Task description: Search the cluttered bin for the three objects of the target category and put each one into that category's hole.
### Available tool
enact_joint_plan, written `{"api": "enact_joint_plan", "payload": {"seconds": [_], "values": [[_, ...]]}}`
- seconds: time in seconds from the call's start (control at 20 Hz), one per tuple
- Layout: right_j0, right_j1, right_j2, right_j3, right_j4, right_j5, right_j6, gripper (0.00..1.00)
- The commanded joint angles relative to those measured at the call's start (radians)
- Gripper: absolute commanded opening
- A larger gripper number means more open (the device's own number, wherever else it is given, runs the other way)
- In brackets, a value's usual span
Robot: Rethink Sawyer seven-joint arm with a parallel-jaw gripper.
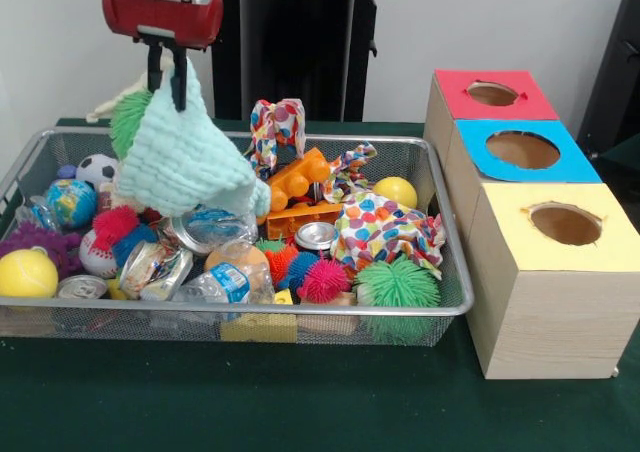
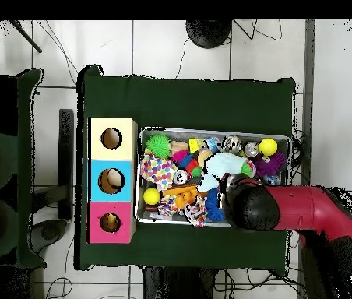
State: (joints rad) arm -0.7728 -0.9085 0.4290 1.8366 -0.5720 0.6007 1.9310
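While claw (image 1: 168,72) grips mint cloth (image 1: 185,157) (dangling), bin (image 1: 440,307) below.

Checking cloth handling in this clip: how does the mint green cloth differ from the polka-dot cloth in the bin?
The mint green cloth is plain, with a knitted look; the polka-dot cloth is white with many coloured spots. The mint green cloth hangs from the end effector, lifted above the clutter, while the polka-dot cloth lies crumpled in the cluttered bin towards the end by the boxes. Both are soft fabric pieces.
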Motion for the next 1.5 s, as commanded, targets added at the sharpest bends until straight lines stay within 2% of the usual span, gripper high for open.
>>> {"api": "enact_joint_plan", "payload": {"seconds": [0.05, 0.2, 0.25, 0.45, 0.65, 1.1, 1.5], "values": [[0.007, 0.009, 0.057, 0.018, -0.041, 0.060, -0.169, 0.00], [0.002, 0.009, 0.066, 0.014, -0.057, 0.061, -0.205, 0.00], [-0.002, 0.011, 0.067, 0.013, -0.052, 0.072, -0.207, 1.00], [-0.003, 0.013, 0.070, 0.010, -0.050, 0.080, -0.212, 1.00], [0.024, 0.000, 0.044, 0.005, -0.045, 0.086, -0.160, 1.00], [0.043, -0.028, 0.033, 0.025, -0.029, 0.095, -0.134, 1.00], [0.104, -0.055, 0.007, 0.065, 0.038, 0.150, -0.040, 1.00]]}}
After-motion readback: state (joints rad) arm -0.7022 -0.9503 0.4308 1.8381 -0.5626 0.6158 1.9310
